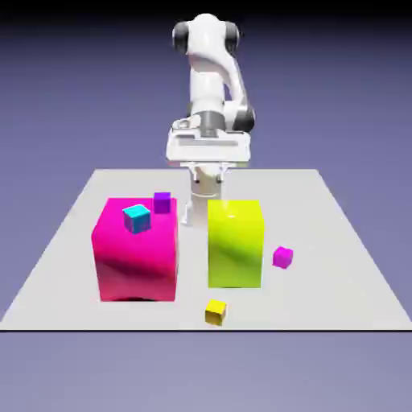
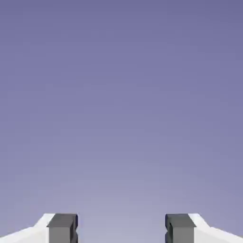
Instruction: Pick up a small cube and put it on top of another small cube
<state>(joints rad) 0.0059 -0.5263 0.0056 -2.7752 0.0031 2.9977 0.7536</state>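
Observation:
Several small cubes show in the exterior view. A cyan cube (image 1: 137,218) rests on top of the big magenta block (image 1: 135,257). A purple cube (image 1: 162,202) sits on top of that block. A small magenta cube (image 1: 282,257) lies to the right of the big yellow-green block (image 1: 235,243). A yellow cube (image 1: 215,311) is near the table's front edge. My gripper (image 1: 208,170) hangs at the back, above the table, behind the gap between the two blocks and apart from every cube. In the hand view the gripper (image 2: 121,230) is open, with only the backdrop between its grey fingertips (image 2: 62,228).
The two big blocks stand side by side mid-table with a narrow gap between them. The grey table (image 1: 346,265) ends just in front of the yellow cube. The robot's base stands behind the gripper well in from the far edge.

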